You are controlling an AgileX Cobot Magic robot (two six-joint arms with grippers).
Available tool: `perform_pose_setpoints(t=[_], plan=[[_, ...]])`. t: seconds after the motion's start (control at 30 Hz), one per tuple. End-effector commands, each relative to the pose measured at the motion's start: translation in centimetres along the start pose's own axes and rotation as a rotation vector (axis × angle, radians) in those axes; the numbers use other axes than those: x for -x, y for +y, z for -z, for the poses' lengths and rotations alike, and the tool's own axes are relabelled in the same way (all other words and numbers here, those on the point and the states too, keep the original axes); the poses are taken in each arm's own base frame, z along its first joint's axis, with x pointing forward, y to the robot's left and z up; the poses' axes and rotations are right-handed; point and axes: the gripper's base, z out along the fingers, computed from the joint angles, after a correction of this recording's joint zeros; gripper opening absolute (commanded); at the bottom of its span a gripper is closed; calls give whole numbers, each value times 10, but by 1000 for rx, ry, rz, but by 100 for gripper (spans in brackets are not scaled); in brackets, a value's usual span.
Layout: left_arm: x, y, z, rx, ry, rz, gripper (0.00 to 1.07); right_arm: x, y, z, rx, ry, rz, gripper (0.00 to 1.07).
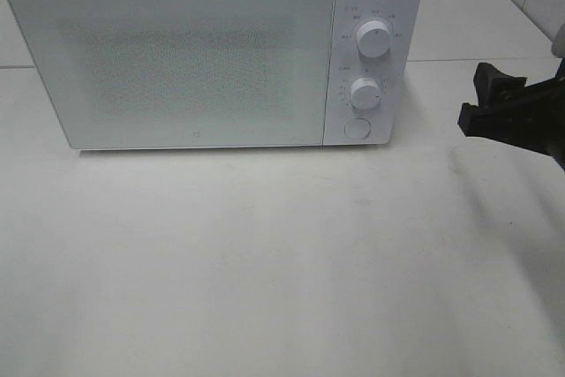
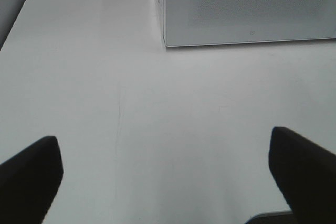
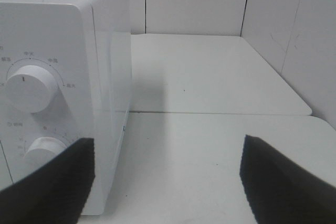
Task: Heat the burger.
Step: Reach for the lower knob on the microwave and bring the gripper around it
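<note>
Both jaws wide, empty: bring your right gripper (image 1: 474, 94) squarely onto the microwave's (image 1: 194, 59) round button (image 1: 357, 128); press, don't shove.

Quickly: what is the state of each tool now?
The left tool is open, holding nothing.
The right tool is open, holding nothing.

We cannot see the burger in any view. The white microwave (image 1: 177, 59), at 11 o'clock on the table (image 1: 265, 262), has its door shut, interior unreadable.
</note>
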Motion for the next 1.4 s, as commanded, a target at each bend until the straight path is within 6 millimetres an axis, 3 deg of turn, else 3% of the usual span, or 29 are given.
perform_pose_setpoints(t=[0.03,0.57,1.4], plan=[[-1,0,3,4,-37,7,100,0,5,1,-22,-44,17,75],[-1,0,3,4,-37,7,100,-7,60,-20,-5,-99,72,75],[-1,0,3,4,-37,7,100,-21,99,-65,-24,-98,61,75]])
